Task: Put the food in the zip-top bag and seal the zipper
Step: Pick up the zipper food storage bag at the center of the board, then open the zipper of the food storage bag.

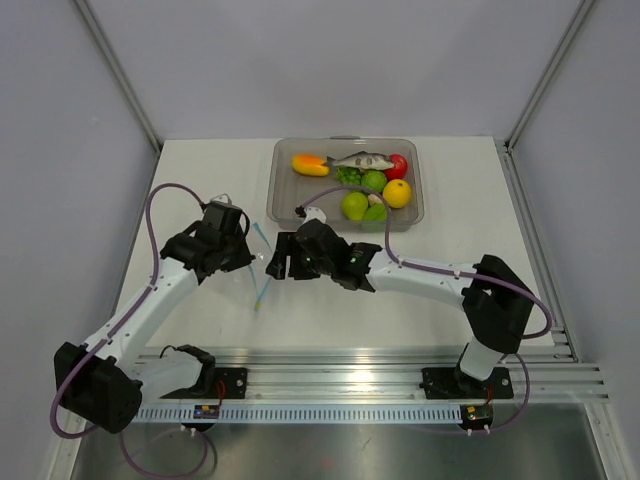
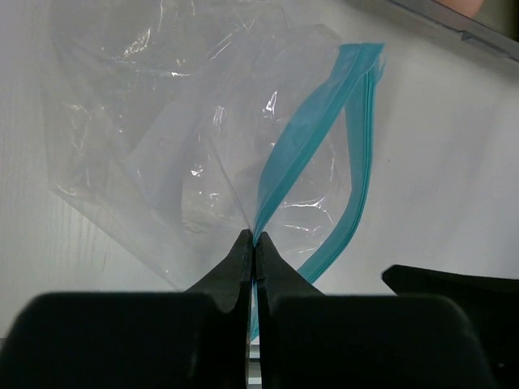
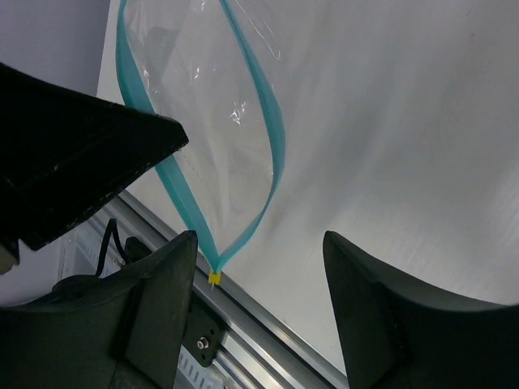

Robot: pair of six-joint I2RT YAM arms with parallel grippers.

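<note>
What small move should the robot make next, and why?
Probably close the open right tool on the free teal zipper strip of the clear floppy plastic bag. The left tool pinches the other lip, the mouth gapes, and the glossy toy foods all sit in the clear grey tray.

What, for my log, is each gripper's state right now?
Left gripper: shut on the bag.
Right gripper: open, holding nothing.

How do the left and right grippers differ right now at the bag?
The left gripper is shut, pinching the zipper of the zip-top bag; the right gripper stands open, gripping nothing. The left is on one lip; the right only faces the open mouth. Both are at the bag.
</note>
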